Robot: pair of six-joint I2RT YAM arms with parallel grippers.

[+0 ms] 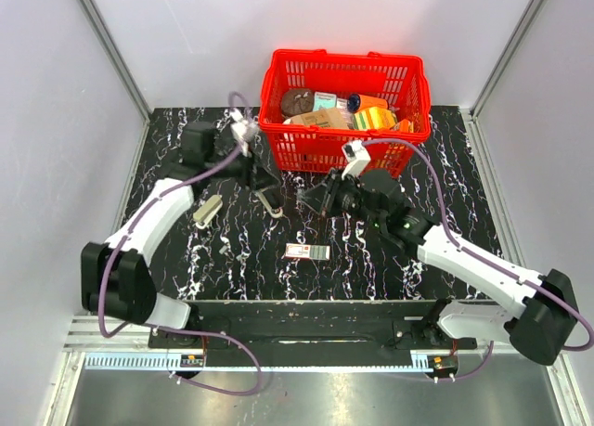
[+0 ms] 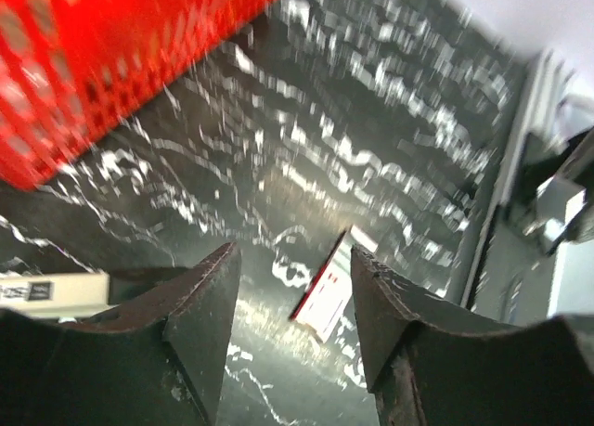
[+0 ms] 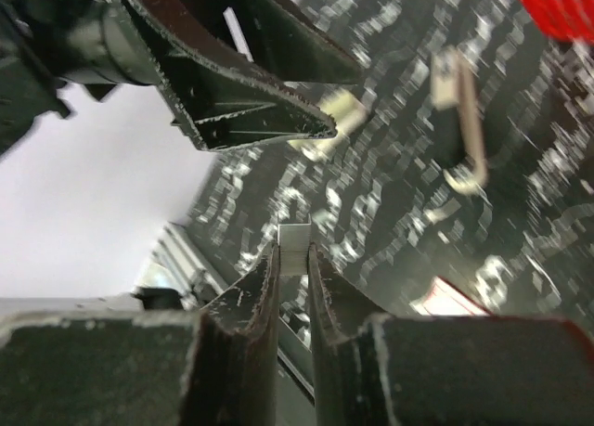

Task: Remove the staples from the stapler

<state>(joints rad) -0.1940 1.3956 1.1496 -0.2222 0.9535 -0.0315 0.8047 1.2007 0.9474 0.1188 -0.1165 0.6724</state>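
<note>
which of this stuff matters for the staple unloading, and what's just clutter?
Job:
- stapler
- pale strip, likely staples, pinched in the right gripper jaws
- left gripper, jaws open, holding nothing

Lying about:
- red basket of groceries
- red-and-white box, possibly a staple box
- beige object left of the stapler

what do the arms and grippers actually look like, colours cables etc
The left arm and right arm both have white links between chunky black joints. A purple cable loops along each one, and a small white camera block sits at each wrist. The left gripper and right gripper have black, tapered, wedge-shaped fingers with scuffed pale edges.
</note>
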